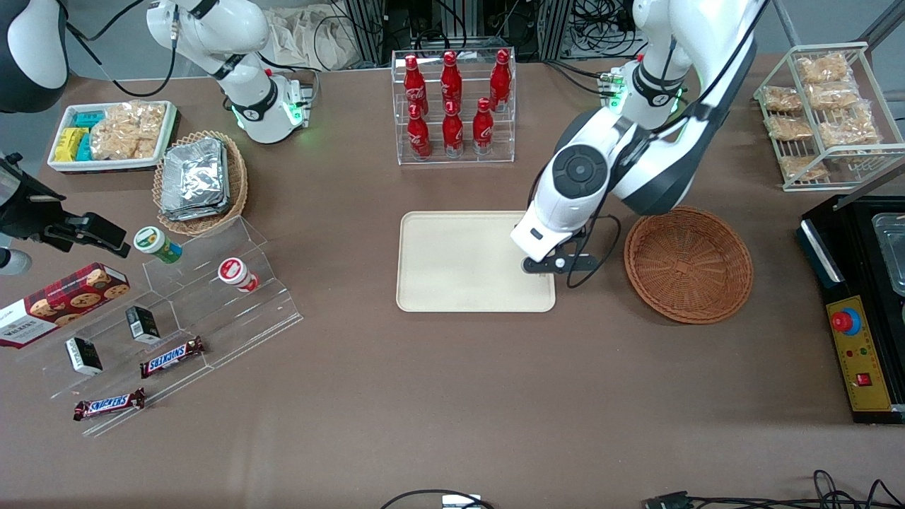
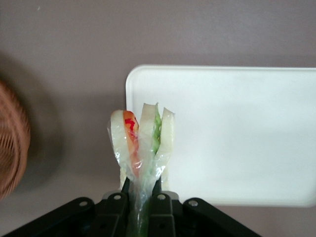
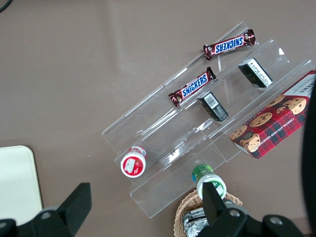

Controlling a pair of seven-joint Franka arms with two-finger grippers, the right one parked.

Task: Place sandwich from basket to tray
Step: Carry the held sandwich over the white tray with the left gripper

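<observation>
My left gripper [image 2: 140, 197] is shut on the sandwich [image 2: 141, 143], a wedge of pale bread with red and green filling in clear wrap. It hangs over the edge of the cream tray [image 2: 237, 133] nearest the basket. In the front view the arm's wrist [image 1: 548, 233] covers the sandwich and stands over the tray's [image 1: 459, 261] edge toward the working arm's end. The reddish-brown wicker basket [image 1: 688, 263] sits beside the tray and holds nothing; its rim shows in the left wrist view [image 2: 12, 143].
A clear rack of red bottles [image 1: 452, 106] stands farther from the front camera than the tray. A tan basket of foil packets [image 1: 200, 180], a snack bin [image 1: 113, 134] and an acrylic stand [image 1: 184, 318] lie toward the parked arm's end. A wire snack rack [image 1: 827, 113] and a black control box [image 1: 859, 304] stand toward the working arm's end.
</observation>
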